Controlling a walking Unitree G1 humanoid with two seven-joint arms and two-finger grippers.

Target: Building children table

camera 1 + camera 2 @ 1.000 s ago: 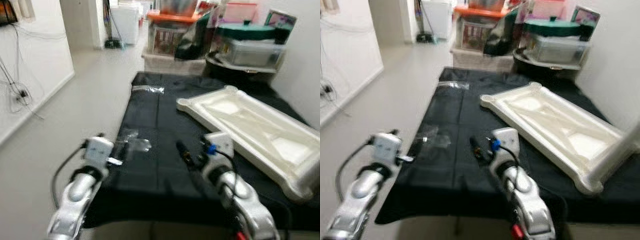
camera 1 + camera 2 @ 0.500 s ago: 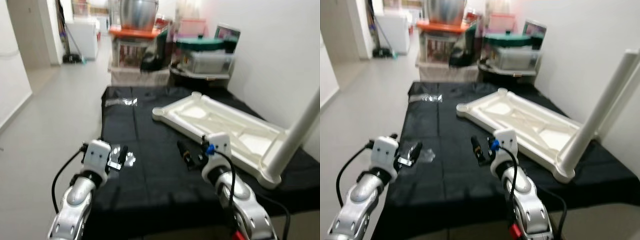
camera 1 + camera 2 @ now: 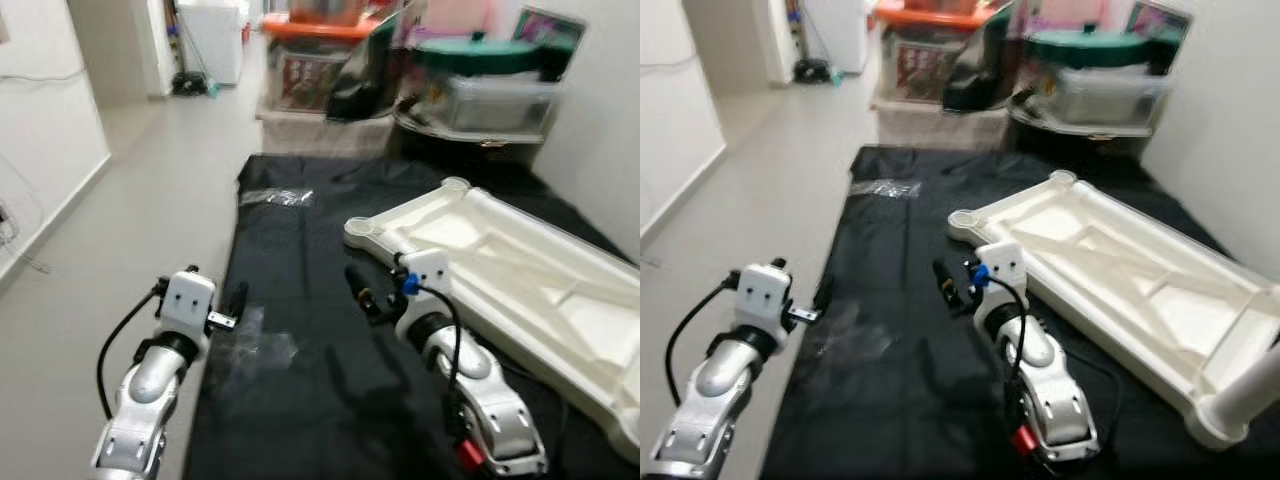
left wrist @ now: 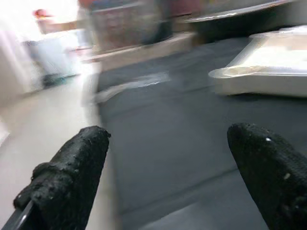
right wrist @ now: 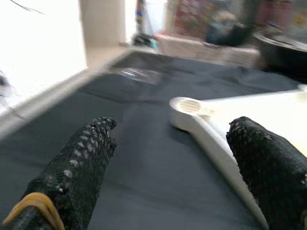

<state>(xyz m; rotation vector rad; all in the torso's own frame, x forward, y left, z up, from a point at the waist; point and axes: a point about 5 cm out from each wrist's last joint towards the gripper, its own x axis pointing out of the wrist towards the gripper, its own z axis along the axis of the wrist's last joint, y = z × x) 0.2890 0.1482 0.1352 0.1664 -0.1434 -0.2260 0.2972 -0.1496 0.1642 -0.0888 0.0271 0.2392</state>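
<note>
Both silver arms reached forward over a black cloth (image 3: 300, 250) spread over a table. The left gripper (image 3: 236, 298) hovered above the cloth's left edge, fingers spread wide, holding nothing; the right gripper (image 3: 362, 292) hung over the cloth's middle, fingers likewise wide apart and empty, just short of the white tabletop (image 3: 520, 270). That tabletop lay underside up on the cloth's right half, its corner socket (image 5: 188, 106) nearest the right gripper. A clear plastic bag (image 3: 277, 197) lay near the cloth's far left corner. Stacked storage boxes (image 3: 470, 85) stood beyond the cloth's far edge; pale floor (image 3: 130, 200) ran along its left.
</note>
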